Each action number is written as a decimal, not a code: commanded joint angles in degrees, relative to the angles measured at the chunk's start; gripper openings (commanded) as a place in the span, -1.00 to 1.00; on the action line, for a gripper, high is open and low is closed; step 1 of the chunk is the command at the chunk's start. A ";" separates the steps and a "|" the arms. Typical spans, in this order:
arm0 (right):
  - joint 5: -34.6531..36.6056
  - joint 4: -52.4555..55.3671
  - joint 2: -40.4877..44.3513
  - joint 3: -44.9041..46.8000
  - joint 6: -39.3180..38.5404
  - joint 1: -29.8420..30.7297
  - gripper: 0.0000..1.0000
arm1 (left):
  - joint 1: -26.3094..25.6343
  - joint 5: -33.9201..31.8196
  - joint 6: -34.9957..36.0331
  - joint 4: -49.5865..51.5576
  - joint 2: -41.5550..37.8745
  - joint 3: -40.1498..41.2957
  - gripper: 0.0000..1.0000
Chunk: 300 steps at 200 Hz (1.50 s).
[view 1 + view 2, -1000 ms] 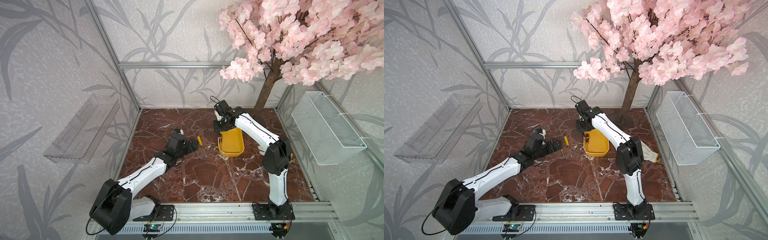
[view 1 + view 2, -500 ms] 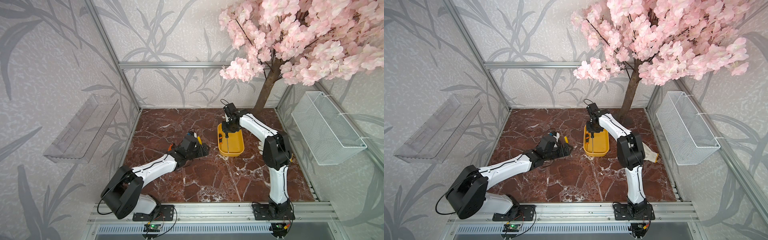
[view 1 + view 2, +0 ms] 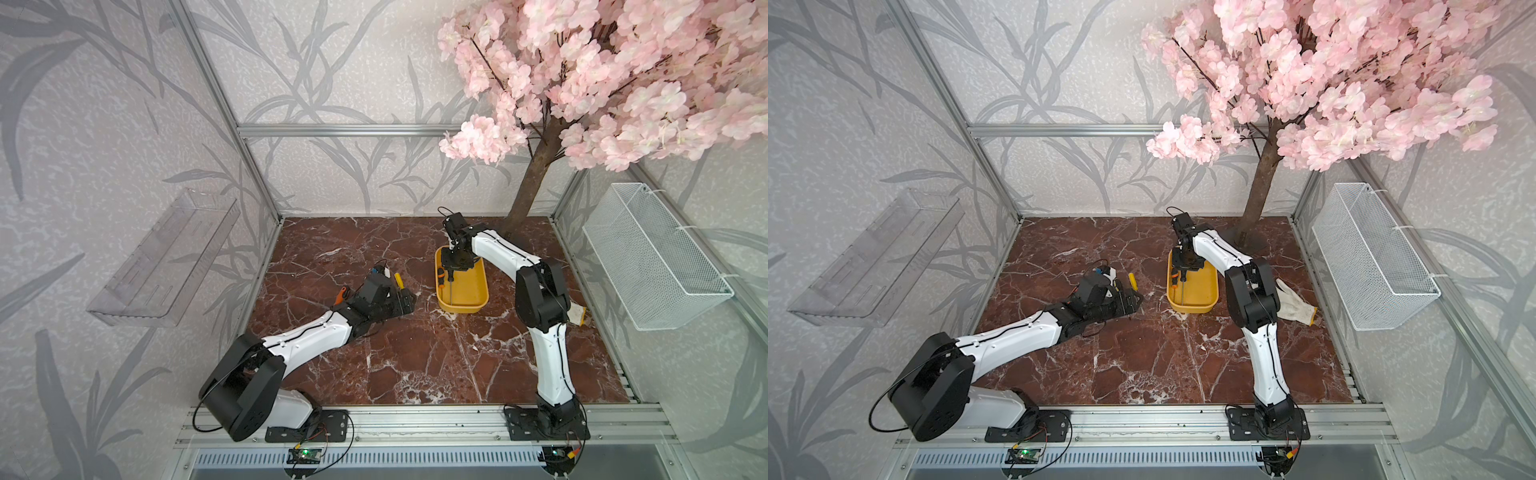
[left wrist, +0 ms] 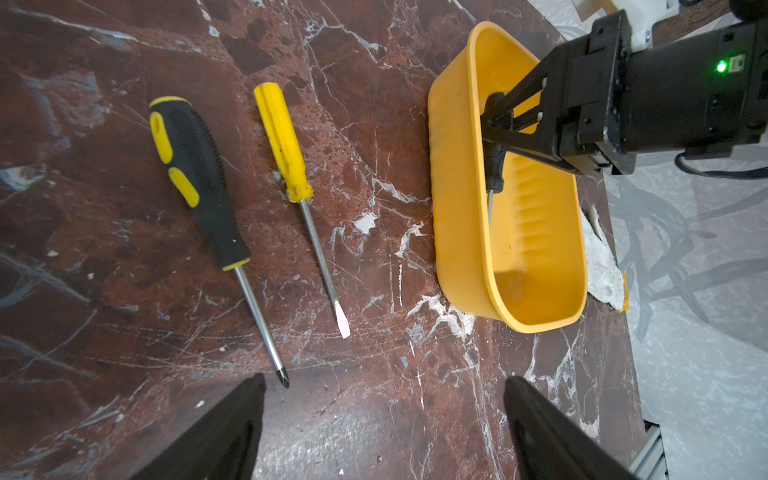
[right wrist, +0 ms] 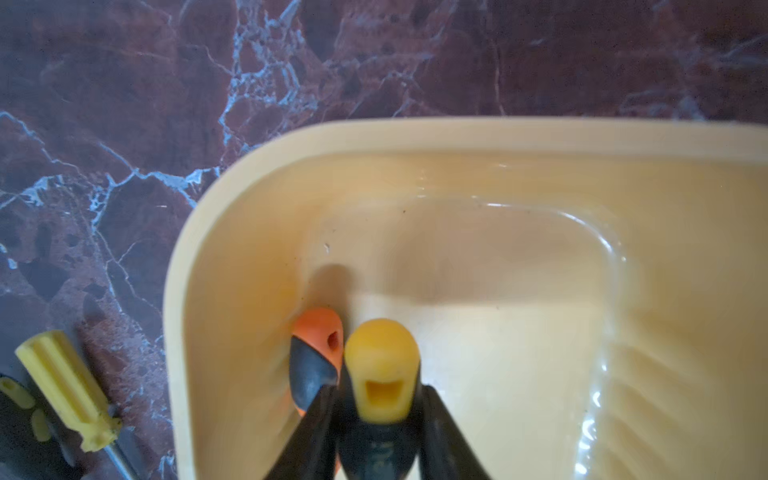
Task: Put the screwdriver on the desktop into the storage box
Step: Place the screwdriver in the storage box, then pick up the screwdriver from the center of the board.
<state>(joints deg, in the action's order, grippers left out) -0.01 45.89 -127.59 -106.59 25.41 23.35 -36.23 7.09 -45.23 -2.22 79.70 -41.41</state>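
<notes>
Changed since the earlier frames: right gripper [image 3: 452, 270] lowered into storage box [image 3: 461, 308]; left gripper [image 3: 405, 300] advanced over desktop [image 3: 415, 365]. Both top views: right gripper down inside the box; left gripper well above desktop, just beside all-yellow screwdriver [image 3: 398, 279]. Left wrist view: left fingers [image 4: 224, 436] spread wide, empty; all-yellow screwdriver and black-and-yellow screwdriver [image 4: 199, 178] lie side by side ahead, tips towards the fingers, untouched. Right wrist view: yellow-capped screwdriver [image 5: 382, 365] stands between the right fingers [image 5: 311, 432], beside orange-ended screwdriver [image 5: 318, 345], both within the box; grip clamped or slackened, cannot tell, picture soft. Handling: part fully, lift straight, clear of neighbour and wall.
</notes>
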 commanded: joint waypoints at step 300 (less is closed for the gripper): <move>-1.62 11.78 -10.58 -26.23 -3.83 18.15 0.15 | 23.30 -6.85 -2.31 18.43 -29.28 9.35 0.84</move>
<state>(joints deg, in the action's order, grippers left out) -2.15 55.29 -136.94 -130.78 22.35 41.47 -13.50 -0.19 -47.59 15.07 50.39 -30.87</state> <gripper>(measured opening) 0.574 0.922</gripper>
